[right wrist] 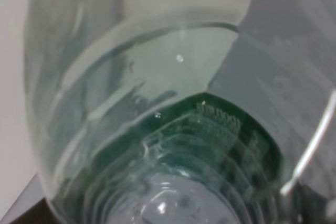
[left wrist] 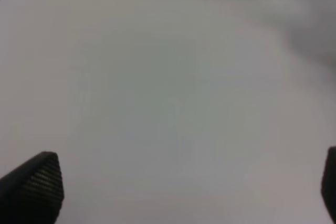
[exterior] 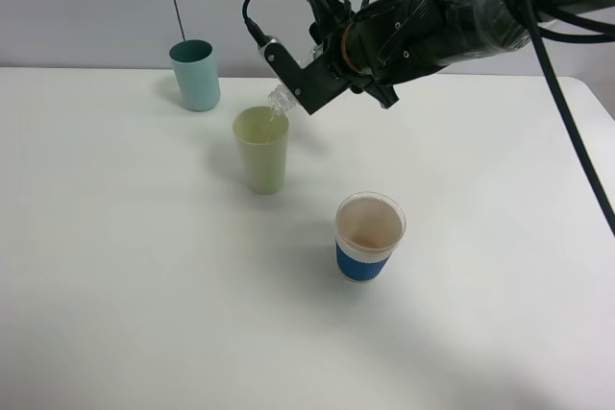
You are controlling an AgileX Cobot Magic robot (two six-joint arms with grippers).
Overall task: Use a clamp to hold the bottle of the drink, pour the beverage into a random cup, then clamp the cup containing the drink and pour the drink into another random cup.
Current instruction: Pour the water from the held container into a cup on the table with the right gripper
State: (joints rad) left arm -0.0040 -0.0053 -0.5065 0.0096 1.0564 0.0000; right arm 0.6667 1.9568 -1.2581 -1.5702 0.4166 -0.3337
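Left arm: not seen from the high camera. Its own wrist view shows the left gripper [left wrist: 184, 190] with fingers spread wide, nothing between them, over bare white table [exterior: 115, 266].

Far left on the table: teal cup [exterior: 195, 75], upright, well apart from the action and not part of it.

Next right: pale yellow-green cup [exterior: 260, 151], upright. This is the receiving cup.

Directly above its far rim: the bottle [exterior: 278, 100]. From the high camera only its clear neck and mouth show, poking out below the right gripper [exterior: 306, 79]. The right gripper is pressed shut on the bottle's body. In the right wrist view the bottle fills the frame, with the green label [right wrist: 210, 129] and the clear beverage [right wrist: 173, 61] lying against its wall.

Key relation: the bottle's long axis slopes down and leftward from the gripper, mouth lowest, and the mouth sits over the cup's opening, near the rim on the gripper's side. The cup lies just below and left of the gripper. I read this as the first pour. I cannot make out the stream or the level in the cup.

Right and nearer me: blue-banded cup [exterior: 369, 237], upright, looks empty, near the yellow-green cup but not touching it.

The right arm is clearly the nearer one to both cups.
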